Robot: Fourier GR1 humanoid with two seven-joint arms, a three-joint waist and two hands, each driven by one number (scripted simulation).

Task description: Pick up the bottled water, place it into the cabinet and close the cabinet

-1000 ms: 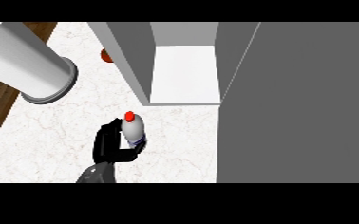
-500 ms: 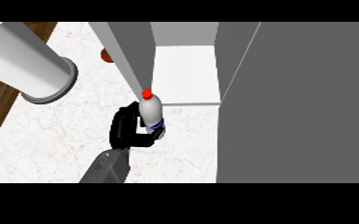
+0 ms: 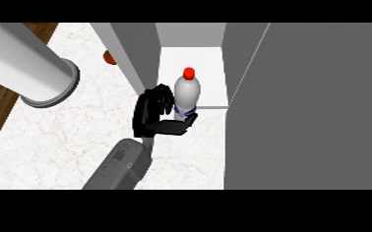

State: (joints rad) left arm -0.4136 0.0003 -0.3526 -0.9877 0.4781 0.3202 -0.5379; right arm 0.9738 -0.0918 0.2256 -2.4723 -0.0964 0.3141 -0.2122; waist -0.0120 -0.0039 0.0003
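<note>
Bottled water [image 3: 186, 94] is what matters here, yet it is among the smaller things in view. Largest is the cabinet [image 3: 190, 59], whose open grey door [image 3: 305, 108] fills the right side of the frame from top to bottom, with the white shelf floor showing at upper centre between the door and the grey left wall. Under it all lies the white marble counter [image 3: 65, 142], spreading across the left and lower centre. A thick pale cylinder [image 3: 33, 73] crosses the upper left corner. One grey forearm [image 3: 120, 164] rises from the lower edge, left of centre. Its black hand [image 3: 156, 113] is curled around the bottle's lower half, grasping it. That bottle stands upright at centre frame, red cap up, at the shelf's front edge. A small red-orange object [image 3: 109, 57] peeks out beside the cabinet's left wall, upper left.
</note>
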